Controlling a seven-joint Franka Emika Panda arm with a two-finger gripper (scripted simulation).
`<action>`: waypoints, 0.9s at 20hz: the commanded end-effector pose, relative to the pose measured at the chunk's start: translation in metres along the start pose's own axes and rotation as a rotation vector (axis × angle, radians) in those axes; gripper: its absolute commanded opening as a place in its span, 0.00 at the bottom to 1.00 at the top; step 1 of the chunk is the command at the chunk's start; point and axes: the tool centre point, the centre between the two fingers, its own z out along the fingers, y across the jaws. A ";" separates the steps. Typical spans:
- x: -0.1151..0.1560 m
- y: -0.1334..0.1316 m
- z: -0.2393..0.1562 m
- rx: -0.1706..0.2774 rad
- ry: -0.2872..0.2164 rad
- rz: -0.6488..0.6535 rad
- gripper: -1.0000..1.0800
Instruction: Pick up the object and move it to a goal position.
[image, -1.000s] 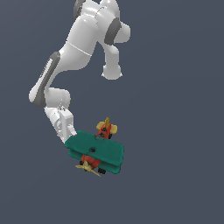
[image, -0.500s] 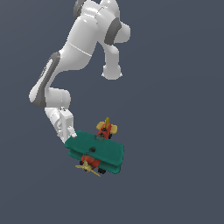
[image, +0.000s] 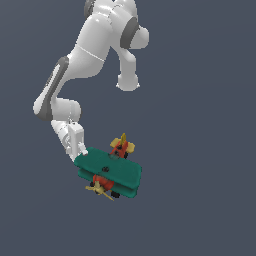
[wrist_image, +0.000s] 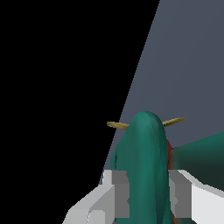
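Observation:
The object is a small toy biplane (image: 111, 171) with two teal-green wings, a red body, a tan propeller (image: 100, 191) and a yellow tail (image: 123, 138). In the exterior view it lies below the white arm, and the gripper (image: 80, 156) meets the wing tip on the exterior view's left. The wrist view shows the rounded teal wing tip (wrist_image: 142, 166) held between the two grey finger pads (wrist_image: 120, 194), with the tan propeller (wrist_image: 119, 125) sticking out behind it. The gripper (wrist_image: 146, 197) is shut on the wing.
A plain dark grey-blue floor (image: 200, 150) fills the exterior view. The white arm (image: 95, 55) bends over the plane from above. A large black area (wrist_image: 57, 87) covers much of the wrist view.

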 end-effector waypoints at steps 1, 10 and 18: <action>-0.003 -0.007 -0.002 0.001 -0.002 0.000 0.00; -0.020 -0.046 -0.022 -0.001 -0.004 -0.001 0.00; -0.042 -0.101 -0.050 -0.003 -0.005 -0.002 0.00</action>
